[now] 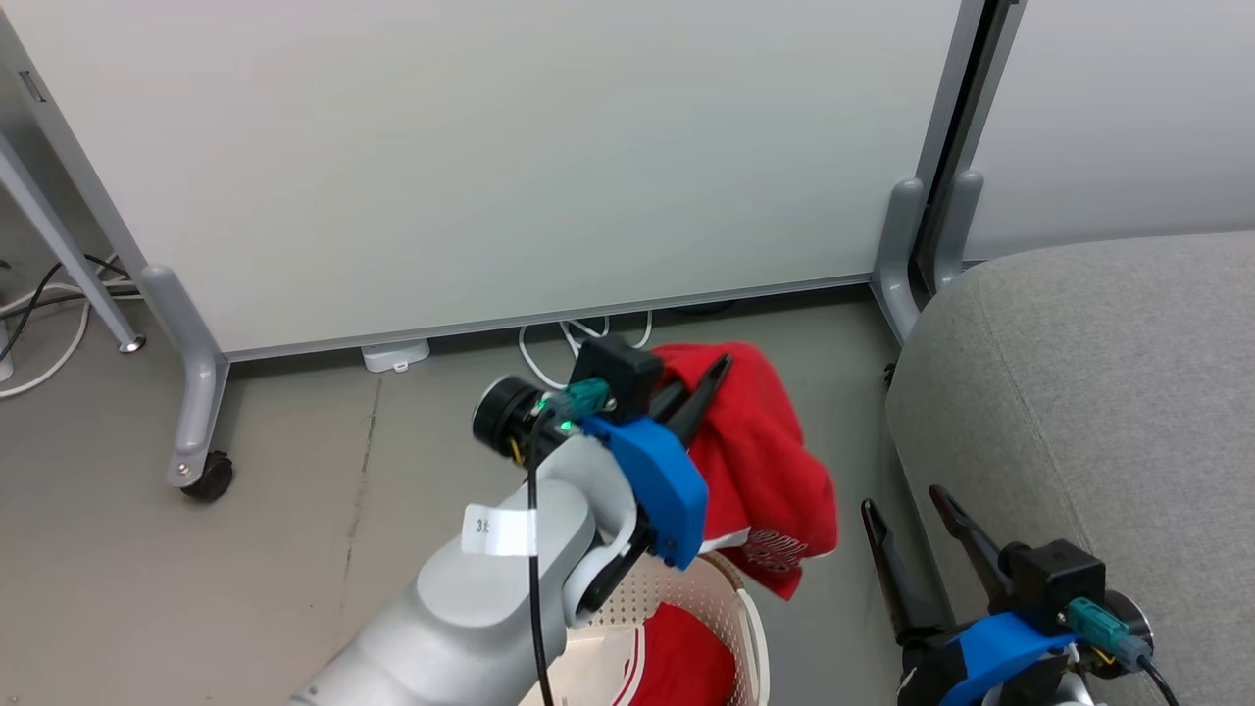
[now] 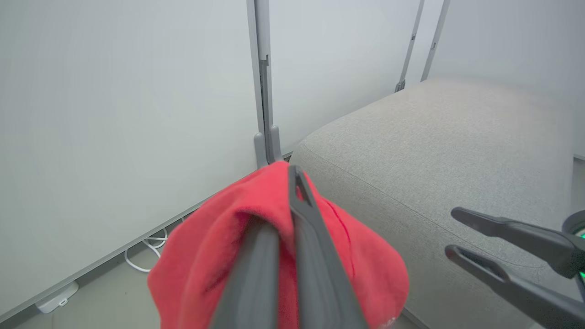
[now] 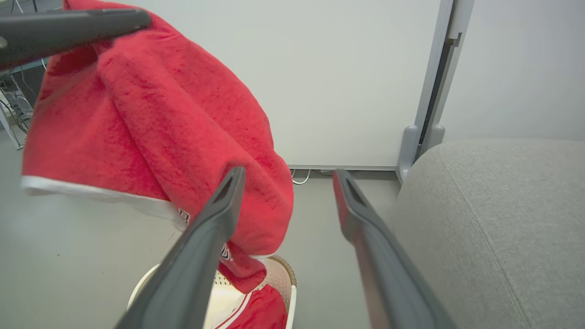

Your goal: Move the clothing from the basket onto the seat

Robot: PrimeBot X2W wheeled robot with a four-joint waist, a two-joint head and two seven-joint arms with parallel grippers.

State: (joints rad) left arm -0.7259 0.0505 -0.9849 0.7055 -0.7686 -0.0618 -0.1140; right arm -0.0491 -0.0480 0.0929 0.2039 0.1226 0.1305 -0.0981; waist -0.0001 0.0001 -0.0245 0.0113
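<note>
My left gripper (image 1: 721,368) is shut on a plain red garment (image 1: 760,461) with a white print, holding it up above the basket (image 1: 730,598). The cloth drapes down over the basket's far rim. A second red garment (image 1: 681,662) with white stripes lies inside the basket. The grey seat (image 1: 1098,392) stands to the right, apart from the hanging cloth. My right gripper (image 1: 907,505) is open beside the seat's front edge, holding nothing. From the left wrist, the red garment (image 2: 205,256) wraps the shut fingers (image 2: 315,246). From the right wrist, the lifted garment (image 3: 155,123) hangs above the basket (image 3: 285,274).
White partition panels (image 1: 490,167) on grey wheeled feet (image 1: 201,471) stand behind the basket and seat. White cables (image 1: 578,338) and a small white box (image 1: 395,355) lie on the floor under the panel. Bare grey floor (image 1: 196,588) spreads to the left.
</note>
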